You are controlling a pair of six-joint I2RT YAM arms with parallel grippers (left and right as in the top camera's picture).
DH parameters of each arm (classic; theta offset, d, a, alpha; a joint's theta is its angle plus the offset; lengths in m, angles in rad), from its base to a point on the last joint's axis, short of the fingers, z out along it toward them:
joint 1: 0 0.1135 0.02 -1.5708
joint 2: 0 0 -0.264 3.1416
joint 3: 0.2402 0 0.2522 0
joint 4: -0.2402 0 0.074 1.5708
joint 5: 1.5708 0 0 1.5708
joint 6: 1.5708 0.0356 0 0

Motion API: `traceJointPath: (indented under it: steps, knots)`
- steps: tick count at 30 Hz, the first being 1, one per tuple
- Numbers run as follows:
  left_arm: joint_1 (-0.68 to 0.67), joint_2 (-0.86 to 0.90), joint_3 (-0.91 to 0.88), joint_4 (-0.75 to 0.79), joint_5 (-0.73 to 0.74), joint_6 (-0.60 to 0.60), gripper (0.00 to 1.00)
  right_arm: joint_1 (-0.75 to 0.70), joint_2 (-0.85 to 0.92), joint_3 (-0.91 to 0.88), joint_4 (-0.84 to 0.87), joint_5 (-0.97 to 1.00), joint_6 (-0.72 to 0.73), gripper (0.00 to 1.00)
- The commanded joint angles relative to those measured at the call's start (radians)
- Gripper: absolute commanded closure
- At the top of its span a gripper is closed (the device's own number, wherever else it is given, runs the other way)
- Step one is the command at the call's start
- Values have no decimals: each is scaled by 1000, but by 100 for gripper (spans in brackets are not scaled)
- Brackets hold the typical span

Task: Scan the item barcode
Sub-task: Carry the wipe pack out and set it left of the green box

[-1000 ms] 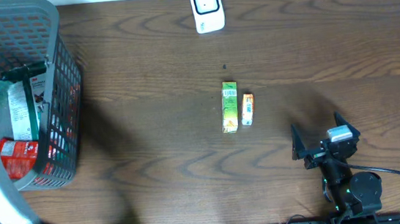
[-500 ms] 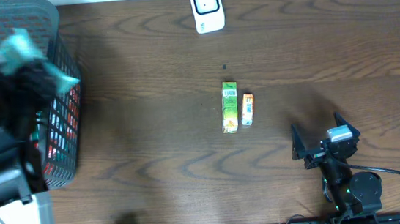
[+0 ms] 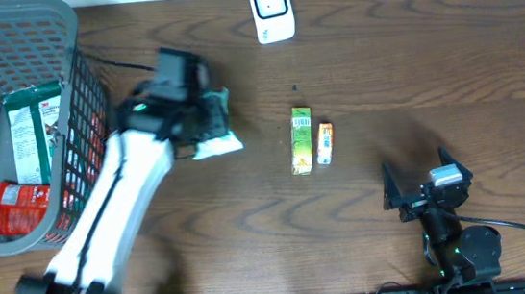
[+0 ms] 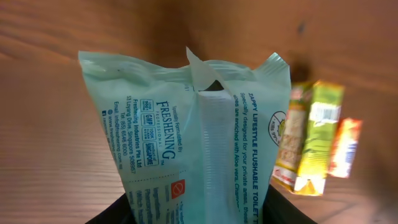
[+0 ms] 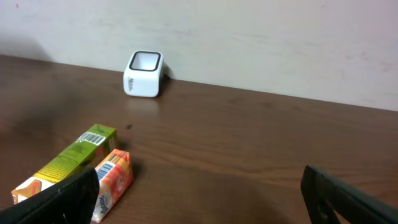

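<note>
A pale green wipes packet (image 3: 215,132) hangs over the table left of centre, and my left gripper (image 3: 203,114) is shut on it. In the left wrist view the packet (image 4: 186,137) fills the middle of the frame, its seam and blue print facing the camera, its lower end between the dark fingers (image 4: 112,214). No barcode shows on that side. The white scanner (image 3: 270,9) stands at the table's far edge, also in the right wrist view (image 5: 143,73). My right gripper (image 3: 418,175) rests open and empty at the front right (image 5: 199,202).
A green box (image 3: 301,139) and a smaller orange box (image 3: 324,144) lie side by side mid-table, right of the packet. A grey mesh basket (image 3: 84,97) at the far left holds a green-white packet (image 3: 27,131) and a red packet (image 3: 22,204).
My left arm has swung out of the basket and to the right, carrying the wipes packet over the table towards the two boxes. The right arm has not moved.
</note>
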Motion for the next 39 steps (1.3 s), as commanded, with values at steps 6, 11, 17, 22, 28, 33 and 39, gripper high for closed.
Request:
traceJointPath:
  steps: [6,11,17,22,28,33,39]
  knots:
    - [-151,257,-2,91,-11,-45,55,-4,-5,-1,-4,5,13,1]
    - [-206,328,-2,144,-23,-50,55,-4,-5,-1,-4,5,13,1]
    - [-219,380,-2,188,-42,-79,55,-4,-5,-1,-4,5,13,1]
    - [-217,378,5,217,-42,-79,24,-4,-5,-1,-4,5,13,1]
    - [-215,349,42,199,-42,-64,19,-4,-5,-1,-4,5,13,1]
    - [-215,323,42,160,-42,-64,41,-4,-5,-1,-4,5,13,1]
    - [-219,330,15,141,-42,-64,72,-4,-5,-1,-4,5,13,1]
